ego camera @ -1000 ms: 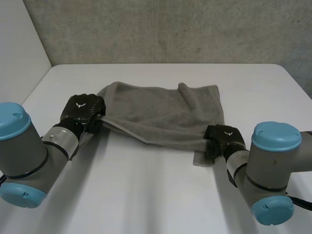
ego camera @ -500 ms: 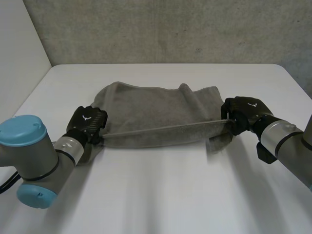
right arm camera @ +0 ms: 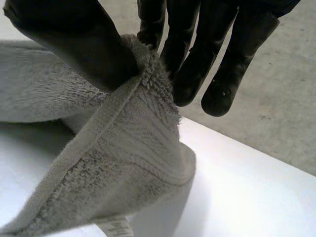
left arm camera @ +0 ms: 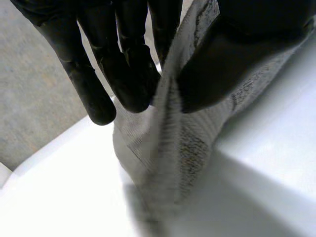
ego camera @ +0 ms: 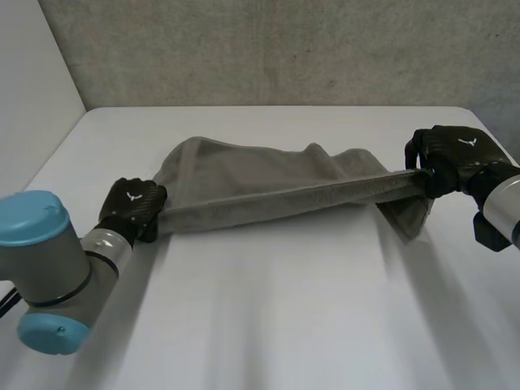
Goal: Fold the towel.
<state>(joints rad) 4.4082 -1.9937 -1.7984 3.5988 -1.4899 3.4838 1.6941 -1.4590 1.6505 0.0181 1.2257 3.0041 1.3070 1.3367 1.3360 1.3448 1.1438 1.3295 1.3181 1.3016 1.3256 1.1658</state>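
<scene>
The left robot hand [ego camera: 132, 208], at middle left, and the right robot hand [ego camera: 448, 154], at upper right, are pinching opposite ends of the towel [ego camera: 260, 183], holding its edge tight across the centre of the worktop [ego camera: 268, 309], probably so that the fold comes straight.

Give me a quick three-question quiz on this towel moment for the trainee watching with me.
1. True or false: the left hand is open and clear of the towel.
2. Pick one. The towel's near edge between the two hands is: A) slack and heaped, B) stretched in a straight line, C) tied in a knot.
3. Fill the gap: in its wrist view, the right hand pinches the towel between its fingers and its ____.

Key: 1 false, as it pinches the towel's end; 2 B; 3 thumb.
</scene>
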